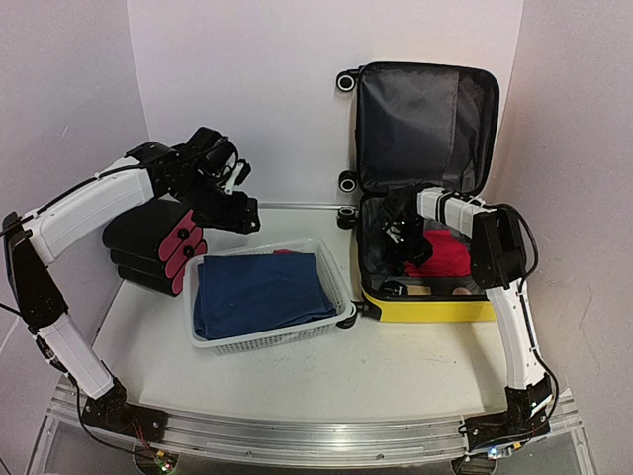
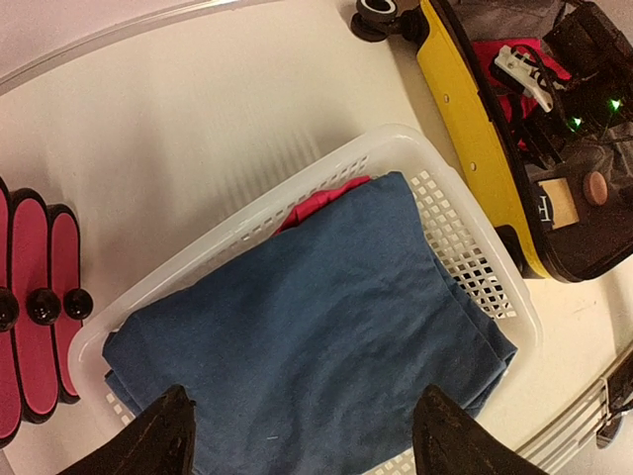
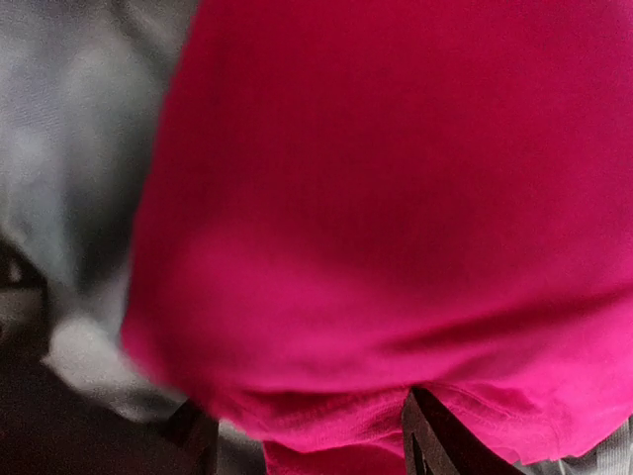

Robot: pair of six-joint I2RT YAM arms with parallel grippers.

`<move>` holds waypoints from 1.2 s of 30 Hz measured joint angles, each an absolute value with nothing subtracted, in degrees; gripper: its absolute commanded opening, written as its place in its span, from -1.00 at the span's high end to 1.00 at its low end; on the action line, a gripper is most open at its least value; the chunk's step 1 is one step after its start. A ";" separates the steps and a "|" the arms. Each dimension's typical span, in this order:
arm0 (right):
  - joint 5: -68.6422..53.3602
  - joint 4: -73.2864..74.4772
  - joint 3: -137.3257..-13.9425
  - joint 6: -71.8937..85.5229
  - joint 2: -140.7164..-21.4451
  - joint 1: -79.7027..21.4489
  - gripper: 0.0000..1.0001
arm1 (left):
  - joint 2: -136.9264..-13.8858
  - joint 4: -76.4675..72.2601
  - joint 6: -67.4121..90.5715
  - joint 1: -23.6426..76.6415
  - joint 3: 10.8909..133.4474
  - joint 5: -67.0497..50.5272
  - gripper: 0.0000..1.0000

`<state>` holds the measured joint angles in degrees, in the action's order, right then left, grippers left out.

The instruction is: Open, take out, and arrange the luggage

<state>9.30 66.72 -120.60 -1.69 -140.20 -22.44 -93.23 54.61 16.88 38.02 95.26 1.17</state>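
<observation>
The yellow luggage (image 1: 435, 309) lies open at the right, its grey-lined lid (image 1: 425, 124) upright against the back wall. A pink cloth (image 1: 447, 257) lies in its lower half. My right gripper (image 1: 407, 247) reaches down into the luggage; in the right wrist view the right gripper (image 3: 312, 435) has its fingers apart, with the pink cloth (image 3: 396, 198) bulging between them. My left gripper (image 1: 240, 193) hangs open above the white basket (image 1: 272, 341). The left wrist view shows the left gripper (image 2: 302, 435) with nothing between its fingers, over a folded blue cloth (image 2: 316, 317) and beside the luggage (image 2: 465, 129).
The basket (image 2: 297, 183) holds the blue cloth (image 1: 259, 289) with a pink piece (image 2: 316, 203) beneath it. A black case with pink round ends (image 1: 148, 237) lies at the left by the wall. A small wooden item (image 2: 559, 203) sits in the luggage's near corner.
</observation>
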 measured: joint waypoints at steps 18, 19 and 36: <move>14.35 62.26 -117.47 -3.64 -140.18 -22.65 0.74 | -93.19 55.16 18.41 38.02 95.59 2.72 -0.99; 14.59 62.06 -117.30 -3.84 -140.11 -22.65 0.79 | -93.19 55.16 18.44 38.02 95.59 2.72 -0.99; 5.39 59.29 -111.09 -6.90 -133.82 -19.81 1.00 | -93.17 55.16 20.51 38.02 95.59 2.70 -0.99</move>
<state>5.39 59.29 -111.09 -6.90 -133.82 -19.81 -93.17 55.16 20.51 38.02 95.59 2.70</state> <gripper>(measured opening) 0.094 0.994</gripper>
